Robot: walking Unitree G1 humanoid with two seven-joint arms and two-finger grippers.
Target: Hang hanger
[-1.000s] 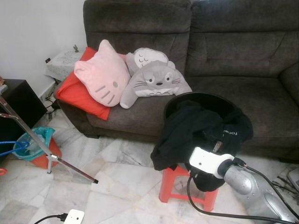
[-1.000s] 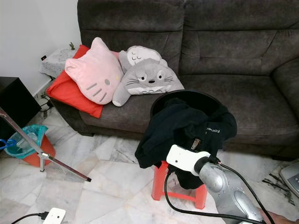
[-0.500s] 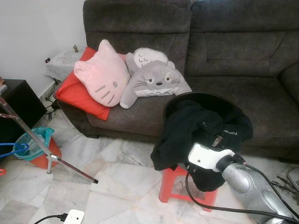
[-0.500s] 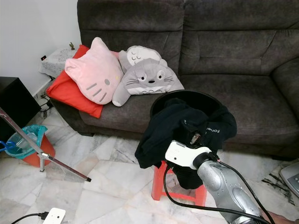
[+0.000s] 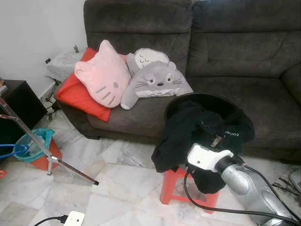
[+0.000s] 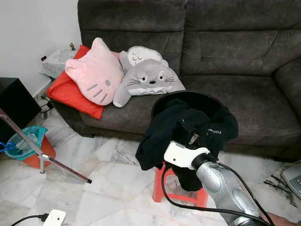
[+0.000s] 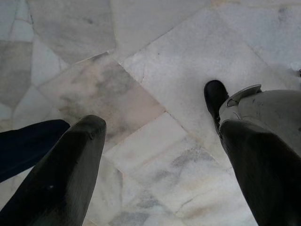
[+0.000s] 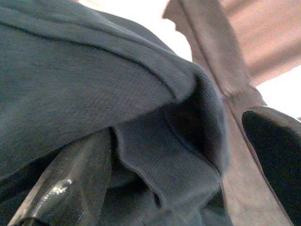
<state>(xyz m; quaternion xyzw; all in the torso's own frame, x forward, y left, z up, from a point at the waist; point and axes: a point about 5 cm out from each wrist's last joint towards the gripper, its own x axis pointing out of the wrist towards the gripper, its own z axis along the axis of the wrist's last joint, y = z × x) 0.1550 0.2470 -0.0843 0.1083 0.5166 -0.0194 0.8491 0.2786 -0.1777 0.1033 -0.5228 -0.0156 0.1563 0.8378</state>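
Between the right gripper's [image 8: 178, 188] two black fingers: a fold of dark cloth. Jaws spread, one finger on each side of the fold, nothing pinched yet.

Right arm: silver, white wrist block, reaching from the lower right into the black garment [image 5: 202, 132].

Garment: heaped in and over the rim of a round black basket [image 5: 188, 100], which stands on a red stool [image 5: 181, 186] before the grey sofa [image 5: 235, 52].

Hanger: cannot be made out; judged to be buried in the garment, near the small metal piece by the white lettering.

Left gripper [image 7: 160, 141]: idle, jaws spread, over bare marble floor [image 7: 141, 56].

Handling note: close on something stiff, not loose cloth alone; push deeper until the fold sits well between the fingers, then lift slowly so the basket stays on the stool.

Metal rack leg [image 5: 28, 136]: well apart, far left; likely hanging place.
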